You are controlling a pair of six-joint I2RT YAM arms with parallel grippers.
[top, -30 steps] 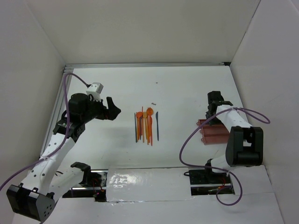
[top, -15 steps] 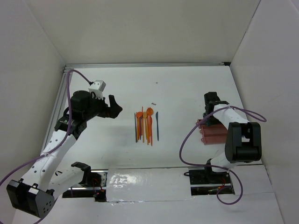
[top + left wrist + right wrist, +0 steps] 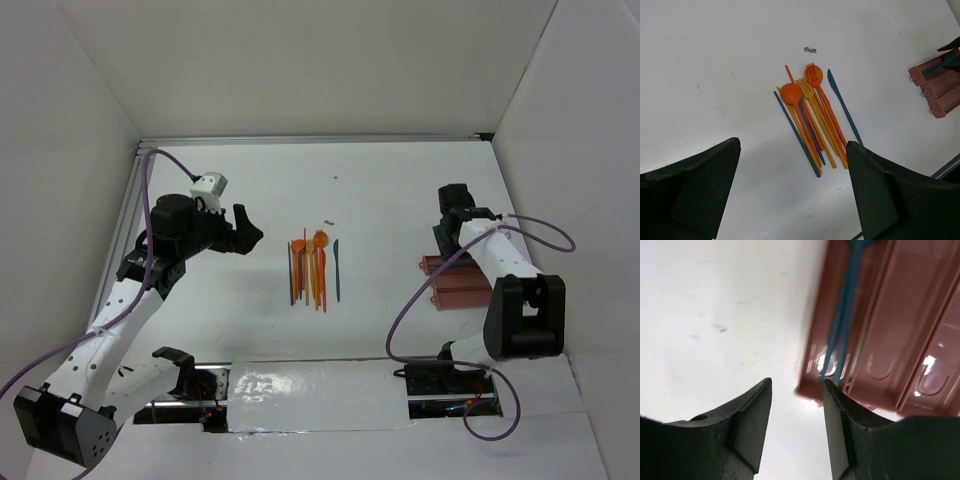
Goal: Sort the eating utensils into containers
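The eating utensils lie in a tight bundle at mid-table: orange forks and spoons, a few blue sticks, and a blue knife on the right side of the bundle. My left gripper hovers left of them, open and empty. The reddish-brown container sits at the right, also visible in the left wrist view. Two blue utensils lie in its farthest trough. My right gripper stands open just off that trough's end, over the tray's far end, holding nothing.
A small dark speck lies just beyond the bundle. White walls close in the table on the left, back and right. A metal rail runs along the far edge.
The right gripper has opened at the container's end, and a blue utensil it held now lies in the trough. The left arm shifted slightly toward the bundle, then held still.
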